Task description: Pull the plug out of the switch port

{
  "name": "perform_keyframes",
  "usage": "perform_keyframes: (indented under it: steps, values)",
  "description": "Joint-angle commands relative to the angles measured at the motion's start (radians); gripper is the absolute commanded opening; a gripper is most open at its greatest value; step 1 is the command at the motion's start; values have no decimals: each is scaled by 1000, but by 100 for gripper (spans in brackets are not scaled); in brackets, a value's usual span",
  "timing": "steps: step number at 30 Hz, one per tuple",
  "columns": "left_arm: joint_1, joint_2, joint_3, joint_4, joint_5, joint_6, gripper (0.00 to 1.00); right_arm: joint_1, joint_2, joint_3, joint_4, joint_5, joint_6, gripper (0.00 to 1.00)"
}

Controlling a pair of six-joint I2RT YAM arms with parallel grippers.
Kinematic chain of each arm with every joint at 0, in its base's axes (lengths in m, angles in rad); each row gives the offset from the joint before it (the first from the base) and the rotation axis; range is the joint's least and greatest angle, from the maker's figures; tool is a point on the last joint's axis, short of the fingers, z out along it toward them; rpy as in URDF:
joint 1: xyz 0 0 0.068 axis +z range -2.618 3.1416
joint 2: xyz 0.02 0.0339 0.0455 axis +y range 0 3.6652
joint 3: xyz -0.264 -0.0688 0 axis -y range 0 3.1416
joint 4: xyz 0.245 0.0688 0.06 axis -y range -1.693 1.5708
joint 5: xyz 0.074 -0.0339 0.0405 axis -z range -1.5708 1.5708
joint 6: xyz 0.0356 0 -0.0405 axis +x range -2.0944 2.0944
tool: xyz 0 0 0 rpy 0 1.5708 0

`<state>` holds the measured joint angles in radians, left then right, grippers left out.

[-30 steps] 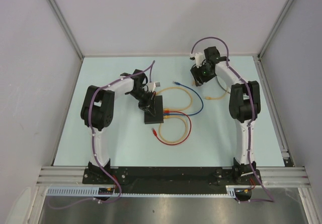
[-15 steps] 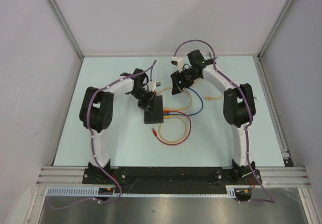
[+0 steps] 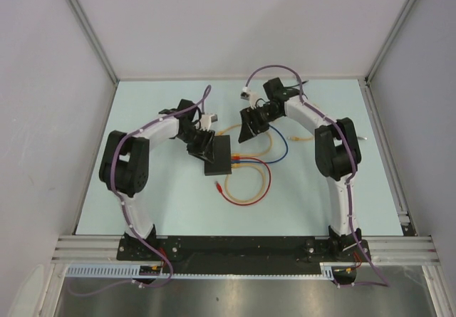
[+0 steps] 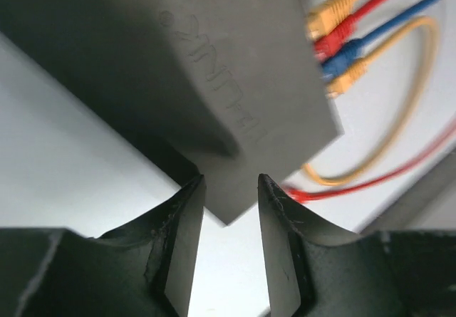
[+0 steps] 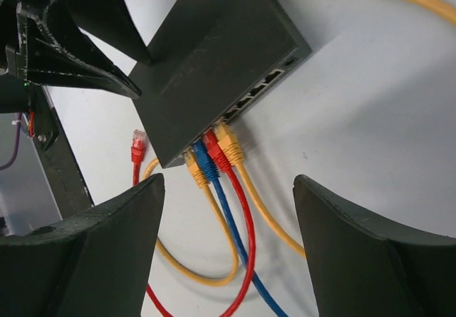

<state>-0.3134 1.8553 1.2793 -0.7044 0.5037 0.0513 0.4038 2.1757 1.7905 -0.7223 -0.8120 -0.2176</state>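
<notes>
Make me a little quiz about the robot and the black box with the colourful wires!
1. How many plugs are stuck in the switch?
2. True or false: the right gripper is shut on a plug.
3. In the right wrist view, the loose plug lying on the table left of the plugged-in ones is: A green, B red, C white.
Key: 1. Four: yellow, blue, red, yellow. 2. False, it is open. 3. B.
</notes>
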Motion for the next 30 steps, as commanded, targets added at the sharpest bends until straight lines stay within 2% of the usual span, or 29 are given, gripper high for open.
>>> perform_keyframes:
  steps: [1,10,22,25,30]
  values:
    - [0,80,35,25,22,-41,44,36,3,-19,52,-42,47,78]
    - [0,142,63,0,-60,-28,41,92,42,-39,57,-39,14,77]
    - [0,145,43,13,-63,-22,40,89,119,4,41,-88,17,57]
    - [-1,150,46,10,-60,-21,40,84,133,10,38,-98,17,48]
    - [0,157,58,3,-57,-18,38,86,163,33,29,-113,14,43]
